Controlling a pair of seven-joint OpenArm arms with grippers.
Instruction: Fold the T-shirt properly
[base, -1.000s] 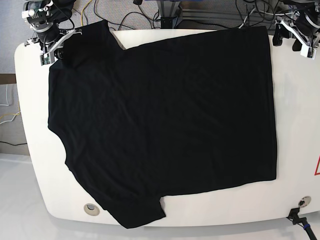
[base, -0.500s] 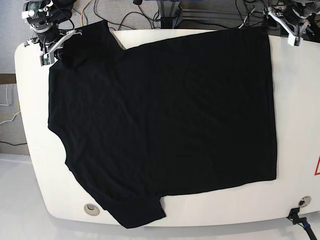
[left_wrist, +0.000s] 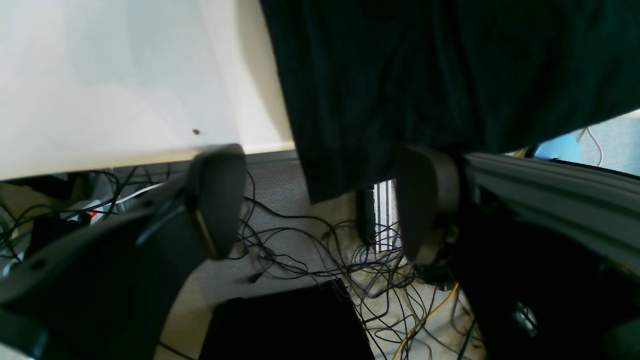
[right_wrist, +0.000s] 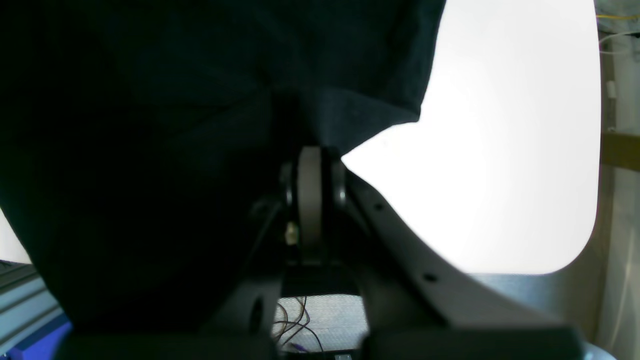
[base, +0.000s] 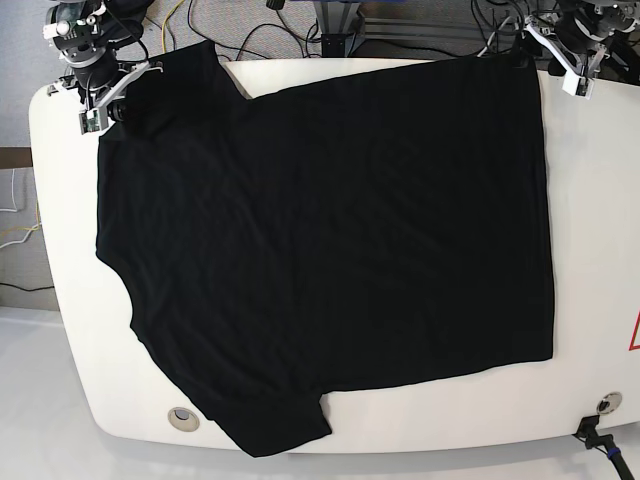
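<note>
The T-shirt (base: 330, 250) lies spread flat, plain black side up, across the white worktop (base: 600, 230). One sleeve points toward the near edge; the other sleeve reaches the far corner on the base view's left. The hem runs along the base view's right side.

The right hand (base: 112, 88) is at that far sleeve. In the right wrist view its jaws are closed on a pinch of T-shirt fabric.

The left hand (base: 556, 52) sits at the far hem corner, on the base view's right. In the left wrist view its two fingers (left_wrist: 220, 200) stand apart with nothing between them; the cloth corner hangs over the worktop edge just beyond them. Cables (left_wrist: 310, 250) lie on the floor below.
</note>
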